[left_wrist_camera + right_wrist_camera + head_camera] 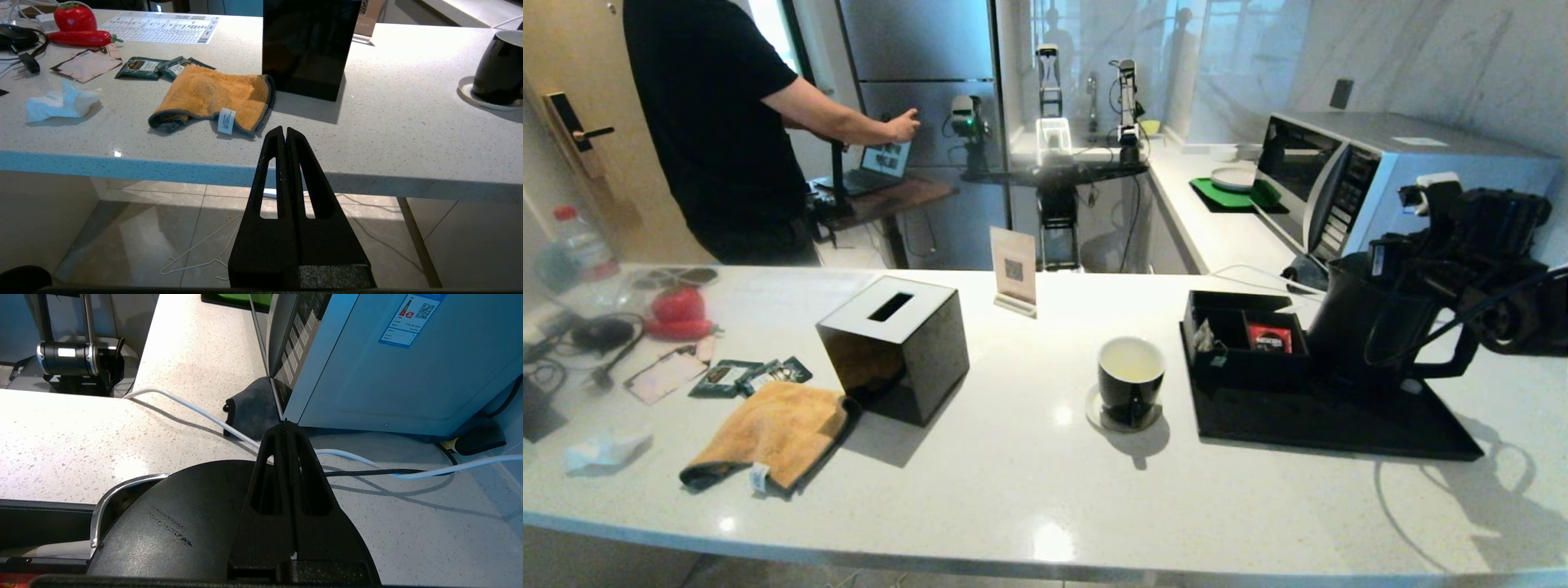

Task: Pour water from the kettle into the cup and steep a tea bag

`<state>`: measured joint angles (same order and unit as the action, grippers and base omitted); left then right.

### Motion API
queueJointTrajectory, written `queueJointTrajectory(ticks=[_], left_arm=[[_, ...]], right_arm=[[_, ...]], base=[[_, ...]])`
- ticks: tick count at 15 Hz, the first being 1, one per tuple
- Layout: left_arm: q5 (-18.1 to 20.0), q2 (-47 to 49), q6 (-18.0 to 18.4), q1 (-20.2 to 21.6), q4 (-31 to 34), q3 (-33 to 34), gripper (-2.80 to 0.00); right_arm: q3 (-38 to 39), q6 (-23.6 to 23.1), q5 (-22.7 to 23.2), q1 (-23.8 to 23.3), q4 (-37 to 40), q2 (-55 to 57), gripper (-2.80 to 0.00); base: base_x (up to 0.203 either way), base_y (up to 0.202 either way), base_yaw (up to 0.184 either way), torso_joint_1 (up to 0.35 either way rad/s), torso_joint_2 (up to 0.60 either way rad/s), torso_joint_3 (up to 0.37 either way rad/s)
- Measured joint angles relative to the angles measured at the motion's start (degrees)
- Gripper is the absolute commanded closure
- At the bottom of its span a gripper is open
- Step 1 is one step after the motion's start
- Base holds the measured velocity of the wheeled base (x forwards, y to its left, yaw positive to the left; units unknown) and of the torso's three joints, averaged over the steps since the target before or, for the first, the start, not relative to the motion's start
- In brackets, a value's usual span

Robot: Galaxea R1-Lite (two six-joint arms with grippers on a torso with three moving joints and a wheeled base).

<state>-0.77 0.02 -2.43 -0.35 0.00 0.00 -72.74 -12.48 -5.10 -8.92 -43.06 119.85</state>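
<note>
Matte black jug-shaped kettle [1372, 327] standing on the flat black tray [1339, 420], with the right gripper [286, 426] above its flat lid, fingers pressed together and empty. Small glossy black cup [1131, 380], holding pale yellowish water [1131, 362], rests on a white saucer [1098, 412] beside the tray. Pale tea bag [1203, 335] lies in the tray's compartment. Left gripper [284, 132], fingers together and empty, hangs before the white speckled counter [1029, 490] edge.

Right gripper [287, 426], jaws together, above the kettle [171, 526] lid.

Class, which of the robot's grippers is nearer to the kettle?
Right. The right gripper, shut, sits just above the kettle lid. The left gripper, also shut, hangs off the counter's front edge, far across from it.
</note>
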Motion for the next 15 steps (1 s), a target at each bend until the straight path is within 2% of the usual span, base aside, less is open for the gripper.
queueJointTrajectory(ticks=[15], left_arm=[[0.0, 0.0, 0.0, 0.0, 0.0, 0.0, 0.0]], right_arm=[[3.4, 0.3, 0.1, -0.1, 0.8, -8.1, 0.0]], base=[[0.0, 0.0, 0.0, 0.0, 0.0, 0.0]])
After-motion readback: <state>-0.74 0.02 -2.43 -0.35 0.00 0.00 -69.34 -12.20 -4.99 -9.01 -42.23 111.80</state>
